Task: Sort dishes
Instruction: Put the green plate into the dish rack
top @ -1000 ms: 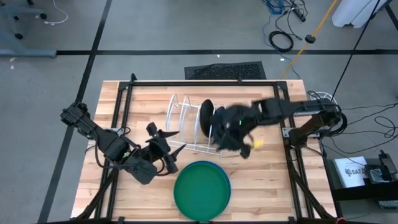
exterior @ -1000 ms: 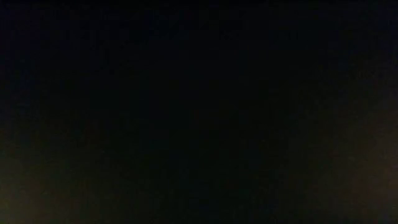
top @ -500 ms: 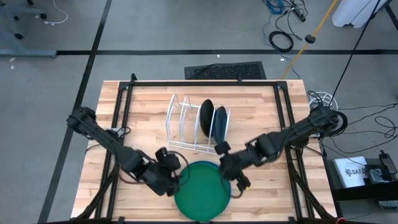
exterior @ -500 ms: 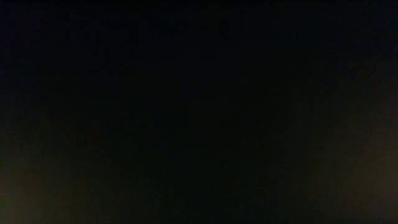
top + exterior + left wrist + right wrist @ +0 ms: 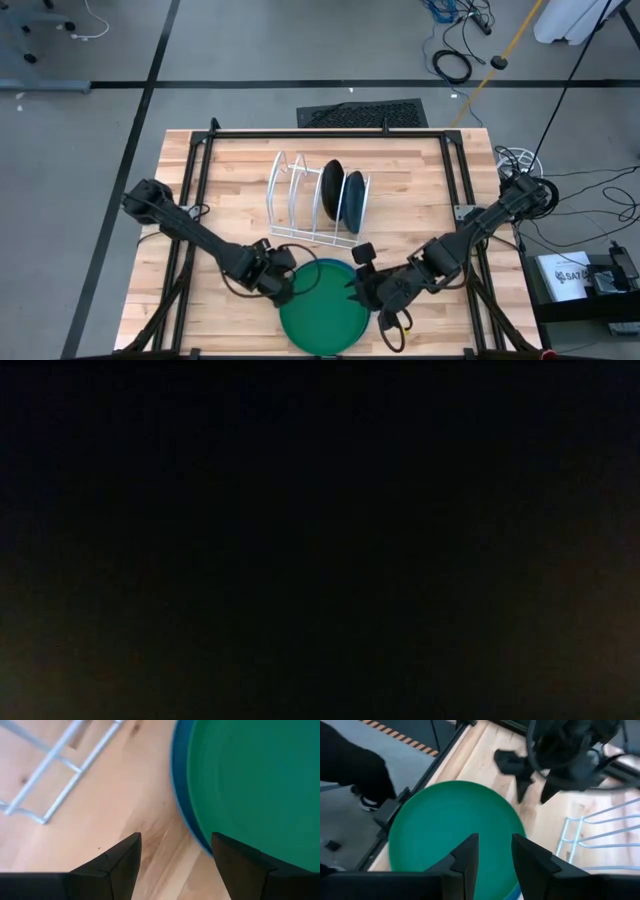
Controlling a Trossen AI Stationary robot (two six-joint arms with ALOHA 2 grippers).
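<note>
plates lie stacked flat at the table's near middle, the green plate (image 5: 322, 310) on top of the blue plate (image 5: 181, 815), with the two dark dishes (image 5: 343, 194) already standing on edge in the rack (image 5: 298, 200) just behind. the left gripper (image 5: 282, 283) sits at the stack's left rim and the right gripper (image 5: 362, 290) at its right rim, so each faces inward across the plates toward the other, the left clearly nearer. both have fingers apart and hold nothing: the left's straddle bare wood just beside the blue rim, while the right's hang high over the green plate's edge, which likely makes the left the one better placed to take that plate.
</note>
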